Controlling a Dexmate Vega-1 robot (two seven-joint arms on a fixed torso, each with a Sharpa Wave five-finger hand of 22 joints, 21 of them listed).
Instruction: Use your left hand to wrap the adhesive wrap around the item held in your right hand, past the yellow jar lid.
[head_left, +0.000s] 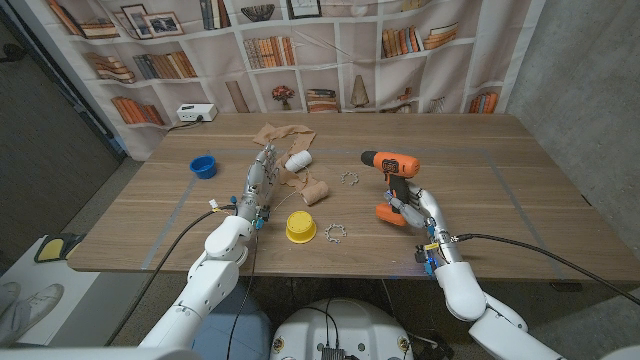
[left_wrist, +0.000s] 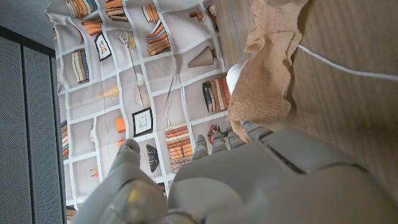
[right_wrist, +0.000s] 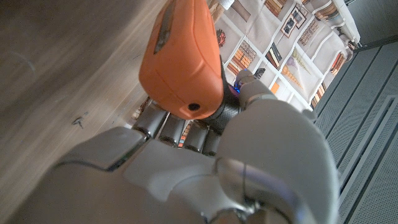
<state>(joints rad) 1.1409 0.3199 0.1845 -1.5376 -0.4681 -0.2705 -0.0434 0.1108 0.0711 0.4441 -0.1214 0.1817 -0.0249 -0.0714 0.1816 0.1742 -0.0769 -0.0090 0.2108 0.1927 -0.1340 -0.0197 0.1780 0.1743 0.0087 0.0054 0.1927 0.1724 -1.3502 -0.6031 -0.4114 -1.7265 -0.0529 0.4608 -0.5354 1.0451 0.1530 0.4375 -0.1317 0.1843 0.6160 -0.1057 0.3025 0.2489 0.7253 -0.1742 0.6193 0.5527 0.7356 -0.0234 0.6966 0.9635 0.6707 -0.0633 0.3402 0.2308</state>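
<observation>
An orange and black drill (head_left: 386, 165) stands upright right of the table's middle. My right hand (head_left: 412, 209) grips its handle just above the orange base (right_wrist: 181, 65). The tan adhesive wrap (head_left: 283, 136) lies crumpled at the middle back, and a tan roll (head_left: 313, 190) lies nearer. A white roll (head_left: 298, 160) sits between them. My left hand (head_left: 257, 180) reaches toward the wrap with its fingers apart and holds nothing. The wrap (left_wrist: 264, 78) lies just past its fingertips (left_wrist: 247, 132). The yellow jar lid (head_left: 301, 226) sits near the front, between the hands.
A blue cup (head_left: 203, 166) stands at the left of the wooden table (head_left: 520, 180). Two small metal toothed rings (head_left: 349, 179) (head_left: 335, 233) lie near the drill and the lid. A white box (head_left: 196, 113) rests at the back edge by the bookshelf backdrop.
</observation>
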